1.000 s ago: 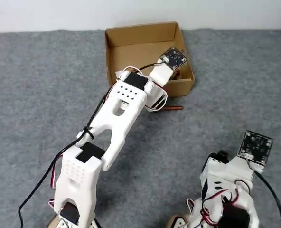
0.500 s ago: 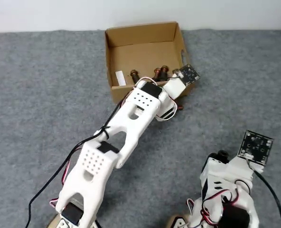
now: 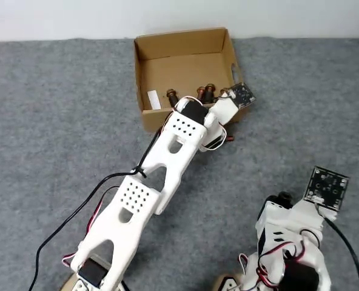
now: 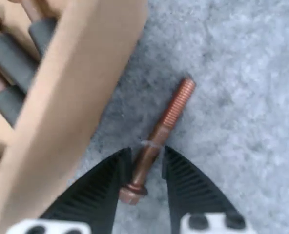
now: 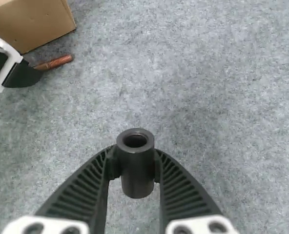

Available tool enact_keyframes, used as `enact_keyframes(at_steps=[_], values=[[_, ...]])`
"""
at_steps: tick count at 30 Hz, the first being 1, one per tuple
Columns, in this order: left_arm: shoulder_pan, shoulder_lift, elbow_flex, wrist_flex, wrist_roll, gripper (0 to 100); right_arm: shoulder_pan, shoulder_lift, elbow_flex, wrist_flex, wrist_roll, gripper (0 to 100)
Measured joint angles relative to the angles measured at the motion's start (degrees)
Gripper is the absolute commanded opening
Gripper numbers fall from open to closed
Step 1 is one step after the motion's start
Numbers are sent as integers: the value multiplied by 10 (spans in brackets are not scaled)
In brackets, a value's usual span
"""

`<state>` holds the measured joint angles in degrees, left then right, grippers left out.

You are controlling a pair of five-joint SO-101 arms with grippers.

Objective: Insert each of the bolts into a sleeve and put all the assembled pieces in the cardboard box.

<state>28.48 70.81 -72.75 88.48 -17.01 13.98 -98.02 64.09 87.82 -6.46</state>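
The left gripper [image 4: 146,152] hangs low over the grey carpet [image 3: 46,121], its black jaws only narrowly parted astride a copper bolt [image 4: 160,127]. They sit either side of the shank just above the hex head, and no firm clamp shows. The bolt lies flat on the carpet just beside the outer wall of the cardboard box [image 4: 71,112]. Inside the box, assembled pieces [image 3: 201,93] lie along the near wall, bolts in grey sleeves. Well apart, at the near right of the table, the right gripper [image 5: 134,152] is closed on a dark sleeve [image 5: 134,170], which it holds above the carpet with its open bore facing the wrist camera.
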Motion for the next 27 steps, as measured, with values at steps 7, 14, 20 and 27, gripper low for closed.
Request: enact_keyframes(at_steps=[7,14,20,27], values=[[2,19,-47,87,-84,6,0,0,0,0,0,9],[2,19,-49,99,-103,5,0,0,0,0,0,9],[10,-6,-44,103,-103,5,0,0,0,0,0,9],[50,-143,135,103,-103,5,0,0,0,0,0,9]])
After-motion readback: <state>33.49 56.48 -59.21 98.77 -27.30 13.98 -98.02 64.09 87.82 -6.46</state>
